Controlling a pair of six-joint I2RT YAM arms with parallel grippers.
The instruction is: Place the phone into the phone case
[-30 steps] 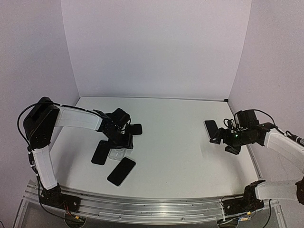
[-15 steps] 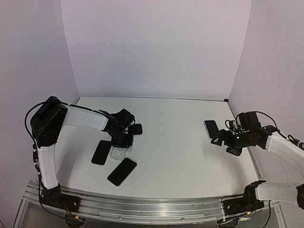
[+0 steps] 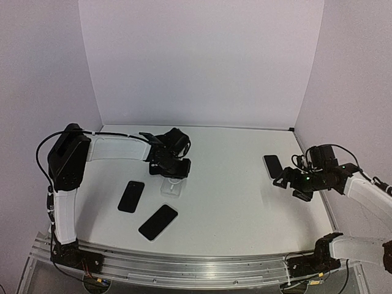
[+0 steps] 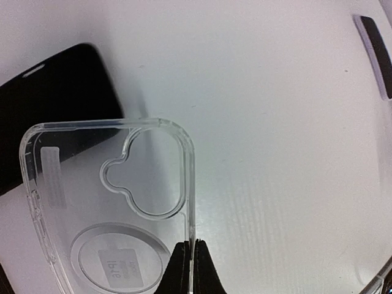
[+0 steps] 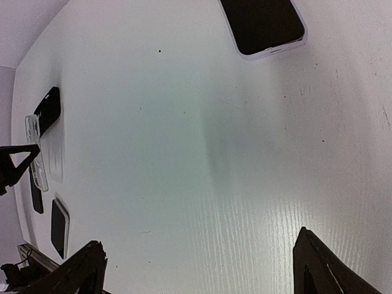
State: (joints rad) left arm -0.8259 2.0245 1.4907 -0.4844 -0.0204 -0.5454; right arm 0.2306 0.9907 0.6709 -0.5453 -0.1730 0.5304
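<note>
The left hand [image 4: 188, 260] is clenched on the long edge of the clear phone case [image 4: 110, 202], its two fingertips pressed together over the rim just below the camera cut-out. From above, this arm reaches out over the left-centre of the counter [image 3: 239, 202] and the case hangs tilted under the hand; whether its lower end touches the surface cannot be told. A black phone [image 4: 46, 116] lies flat just behind the case, partly seen through its clear back. Nearer the arm bases lie a second dark phone [image 3: 131, 196] to the left and a third dark phone [image 3: 158, 221] closer to the near edge, both well apart from the case. The right hand [image 5: 199, 269] is spread wide, grasping nothing, and hovers above bare counter on the right side. A pale-rimmed phone [image 5: 263, 23] lies dark face up just ahead of it, clear of both fingers
</note>
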